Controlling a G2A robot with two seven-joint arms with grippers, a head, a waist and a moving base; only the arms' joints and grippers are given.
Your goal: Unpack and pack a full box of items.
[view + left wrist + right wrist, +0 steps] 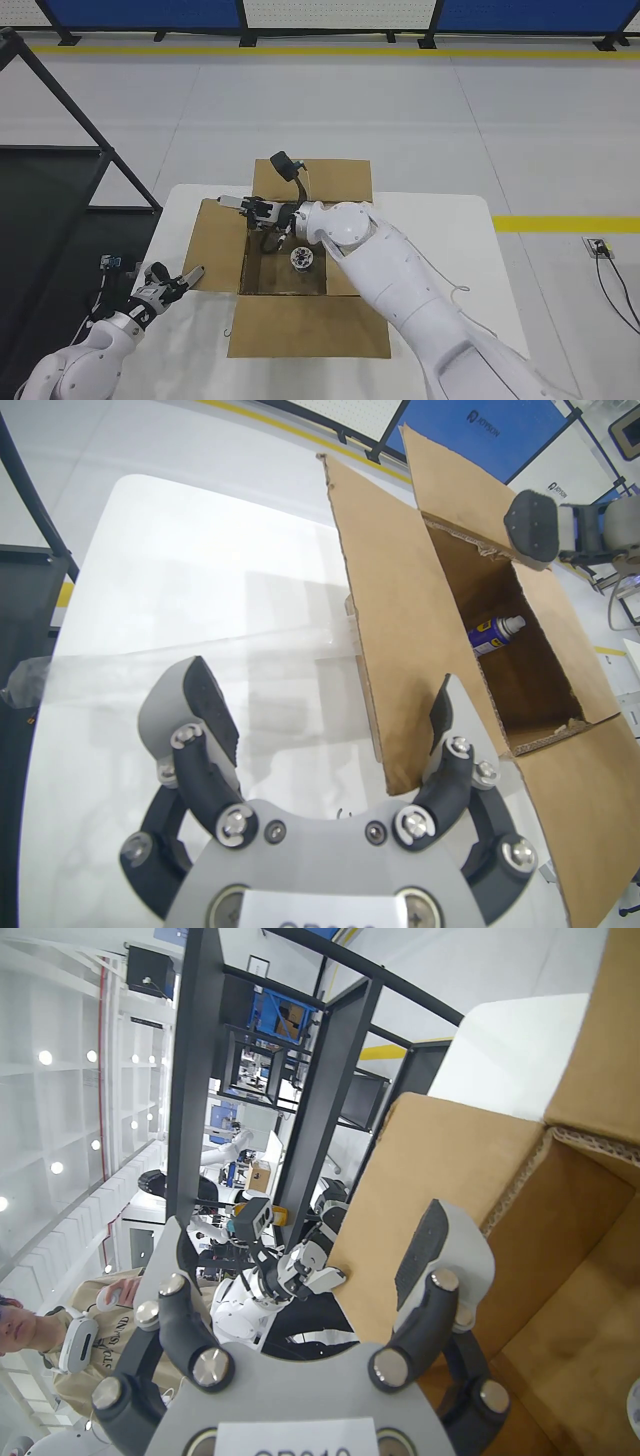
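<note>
An open box (305, 325) sits mid-table (440, 230), its four flaps spread out. The left gripper (172, 283) waits at 8 o'clock from the box. Its fingers are apart and hold nothing, and the near corner of the 9 o'clock flap (220, 245) lies between them. That placing looks meant to pin or press the flap outward and leave the mouth clear, though contact cannot be confirmed.

The right gripper (255, 207) hangs over the box's 10 o'clock corner and points toward 9 o'clock. Its jaws are also spread and empty, and in the right wrist view the same flap's edge falls between them. It appears poised either to help with the flap or to dip inside.

A blue can (495, 634) stands upright on the box floor, near its middle. A strip of clear tape (175, 665) trails from the flap across the table. With goods inside, unpacking seems unfinished.
</note>
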